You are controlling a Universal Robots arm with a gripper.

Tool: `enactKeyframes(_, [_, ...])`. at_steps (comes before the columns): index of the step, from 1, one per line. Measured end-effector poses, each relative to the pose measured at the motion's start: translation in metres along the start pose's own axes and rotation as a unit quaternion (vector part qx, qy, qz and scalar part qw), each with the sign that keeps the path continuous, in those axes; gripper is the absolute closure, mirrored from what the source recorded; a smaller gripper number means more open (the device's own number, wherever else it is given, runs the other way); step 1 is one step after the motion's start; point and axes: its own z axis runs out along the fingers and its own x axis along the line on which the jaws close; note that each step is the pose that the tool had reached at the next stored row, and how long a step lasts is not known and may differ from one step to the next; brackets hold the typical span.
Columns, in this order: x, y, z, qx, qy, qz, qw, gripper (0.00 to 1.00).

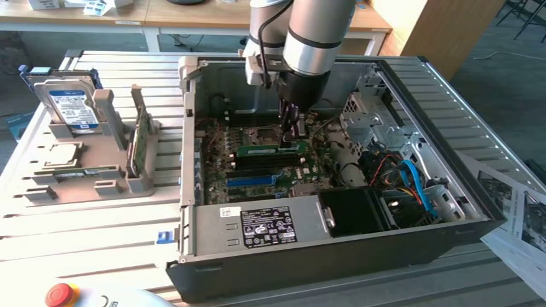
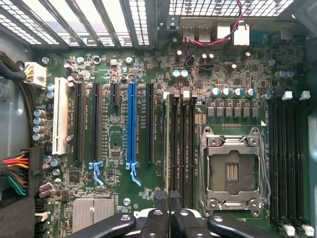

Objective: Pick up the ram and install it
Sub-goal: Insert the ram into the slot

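The ram [image 1: 265, 151] is a narrow green stick standing on edge over the motherboard inside the open computer case [image 1: 192, 128]. My gripper [image 1: 297, 135] reaches down into the case and is shut on the ram near the end toward the exterior view's right. In the wrist view the ram [image 2: 167, 148] appears edge-on as a thin line running away from my gripper [image 2: 168, 201], along the black memory slots [image 2: 183, 148] beside the empty processor socket [image 2: 232, 168]. Whether it is seated in a slot I cannot tell.
A grey rack [image 1: 102, 179] at the exterior view's left holds a blue-labelled hard drive [image 1: 70, 105], a silver processor [image 1: 60, 155] and another green board [image 1: 137, 150]. A power supply [image 1: 265, 227], drive cage [image 1: 371, 109] and loose cables [image 1: 413, 179] crowd the case. A red button [image 1: 61, 294] sits near the front.
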Motion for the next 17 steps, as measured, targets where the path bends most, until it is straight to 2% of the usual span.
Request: enactKeyframes(17, [0.0002, -0.0004, 0.0081, 0.0000, -0.0001, 0.000, 1.0000, 0.88])
